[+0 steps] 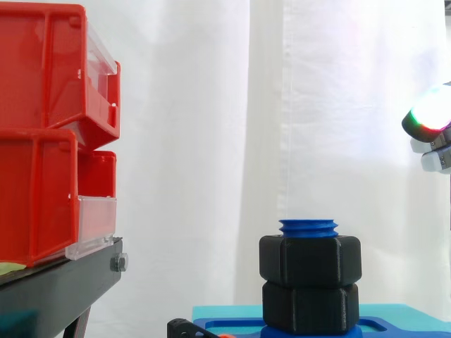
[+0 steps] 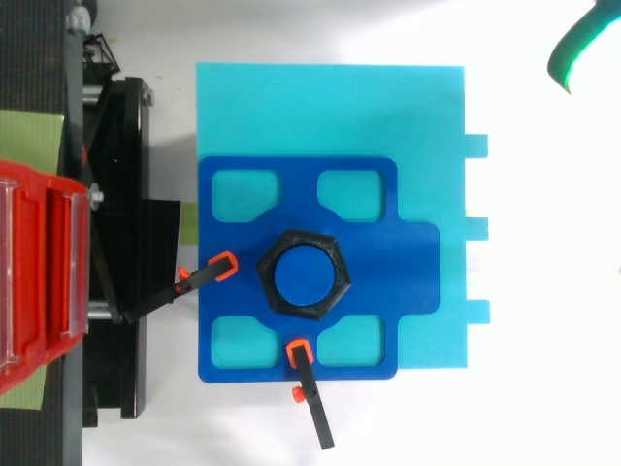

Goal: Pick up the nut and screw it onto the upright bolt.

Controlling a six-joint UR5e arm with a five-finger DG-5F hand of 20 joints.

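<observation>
Bolt [image 1: 308, 227], blue and upright, carries two black nuts: the upper nut [image 1: 310, 260] rests on the lower nut [image 1: 310, 306], with threads showing above. It stands on a blue plate [image 2: 369, 209] that clamps [image 2: 224, 265] pin to a cyan base [image 2: 330, 107]. The hand [image 1: 431, 116] hangs at the right edge, above the bolt's top and well apart; whether it is open or holds anything cannot be told. Red bins [image 1: 42, 190] stand left.

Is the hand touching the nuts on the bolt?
No, the hand is up at the right edge, clear of the black nuts stacked on the blue bolt.
</observation>
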